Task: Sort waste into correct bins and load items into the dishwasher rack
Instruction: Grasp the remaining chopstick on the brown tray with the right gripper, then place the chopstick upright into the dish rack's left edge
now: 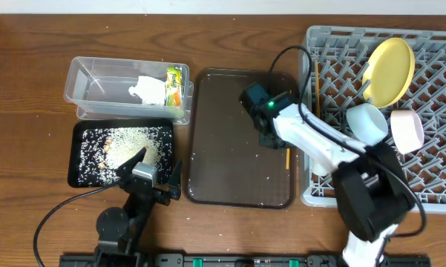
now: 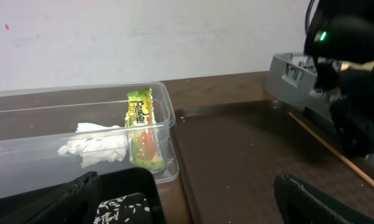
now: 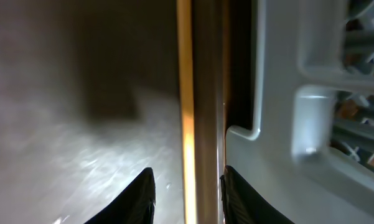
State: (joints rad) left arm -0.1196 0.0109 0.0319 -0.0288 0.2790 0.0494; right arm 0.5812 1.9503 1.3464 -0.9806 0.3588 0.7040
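A thin wooden chopstick (image 3: 185, 112) lies along the right rim of the brown serving tray (image 1: 230, 156), beside the grey dishwasher rack (image 1: 430, 185). My right gripper (image 3: 188, 196) hangs low over it, jaws apart on either side, with a gap at the left finger. The chopstick's end (image 1: 287, 157) shows below the arm. A second chopstick (image 1: 317, 89), a yellow plate (image 1: 389, 70), a light blue bowl (image 1: 367, 121) and a pale pink bowl (image 1: 407, 130) are in the rack. My left gripper (image 1: 154, 185) stands wide open and empty by the black tray (image 1: 82, 174) of rice grains (image 1: 130, 141).
The clear tub (image 1: 82, 78) at the back left holds the crumpled tissue (image 1: 148, 90) and the snack wrapper (image 1: 174, 85). A few grains lie scattered on the brown tray. The rack's wall (image 3: 280, 124) stands right beside my right finger.
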